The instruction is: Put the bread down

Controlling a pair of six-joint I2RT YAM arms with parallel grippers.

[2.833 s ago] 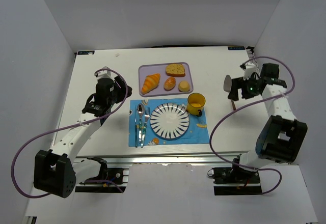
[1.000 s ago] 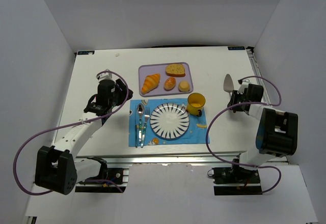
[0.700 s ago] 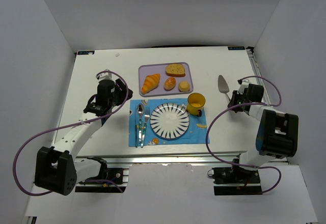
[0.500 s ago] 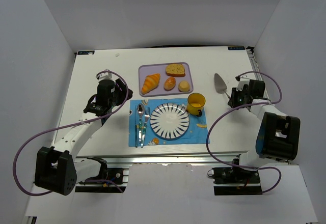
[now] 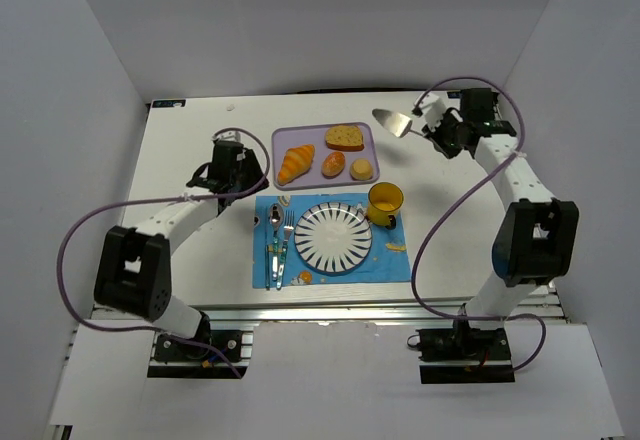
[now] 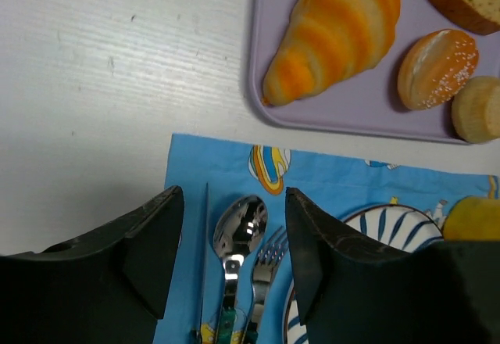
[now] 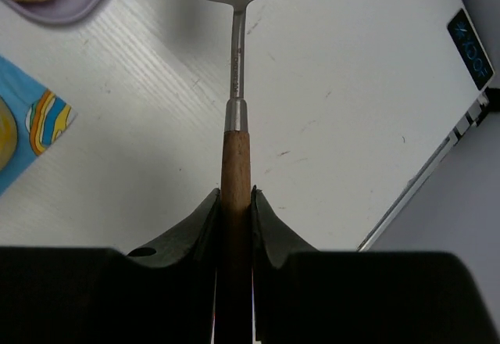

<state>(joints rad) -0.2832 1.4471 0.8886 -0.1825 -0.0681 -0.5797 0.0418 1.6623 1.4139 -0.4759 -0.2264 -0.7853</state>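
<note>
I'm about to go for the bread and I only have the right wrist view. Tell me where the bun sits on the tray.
Observer: The bread lies in the near-right corner of the purple tray, just beyond the yellow mug.
Operator: Report what is next to it.
Observer: A darker oval roll lies close on its left.
Operator: My right gripper has the spatula. Give me the left gripper.
Observer: The left gripper is open, holding nothing, left of the tray.
</note>
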